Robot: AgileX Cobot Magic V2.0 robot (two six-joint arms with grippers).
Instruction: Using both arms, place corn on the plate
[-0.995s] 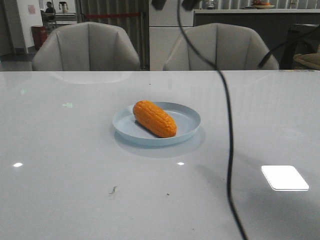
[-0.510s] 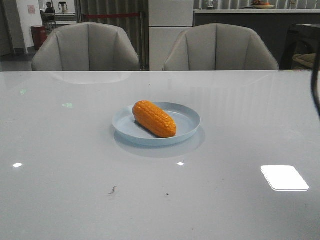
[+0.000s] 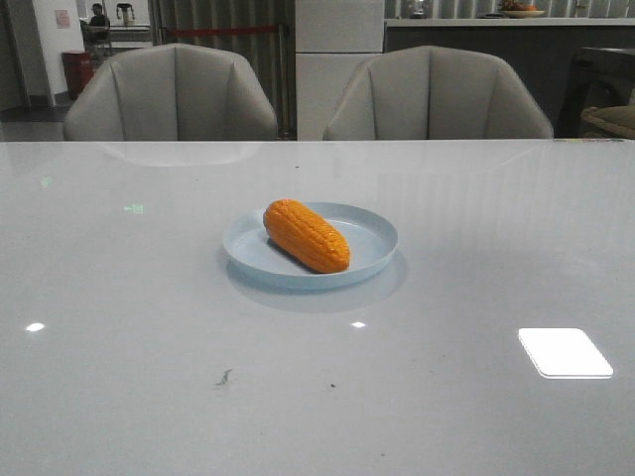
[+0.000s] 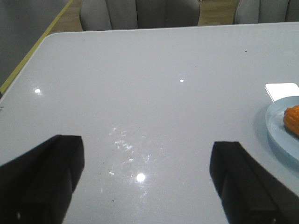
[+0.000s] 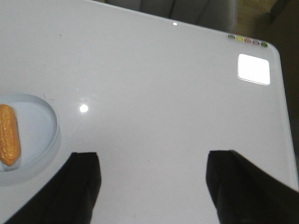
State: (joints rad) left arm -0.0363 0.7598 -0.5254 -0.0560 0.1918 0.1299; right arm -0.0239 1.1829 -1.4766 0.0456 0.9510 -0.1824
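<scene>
Between the fingers of my left gripper [image 4: 147, 179] I see only bare table [image 4: 140, 93]: the two dark fingers stand wide apart with nothing held, so that jaw is open and empty. Off to one side of its wrist view the plate [image 4: 276, 133] edges into frame, cut off, with just an end of the corn [image 4: 293, 119] showing on it. My right gripper [image 5: 154, 184] reads the same way, spread wide over plain tabletop and carrying nothing; its wrist camera catches part of the plate and the cob lying on it, well apart from the fingers.

Looking out over the front camera, neither arm shows at all. The corn [image 3: 307, 235] lies on its side inside the pale-blue plate [image 3: 372, 238], angled across it, its whole length within the rim, near the middle of the table. Two grey chairs [image 3: 171, 94] stand behind the far edge.

I judge the job essentially done: cob on plate, both grippers free and clear of it. All I see left is parking the arms, if that.

What I cannot check: the cob's underside and exactly how it rests on the plate floor, and the posture of either arm, since only fingertips show in the wrist views. A few coloured dots near the table corner in the right wrist view are too small to identify.
</scene>
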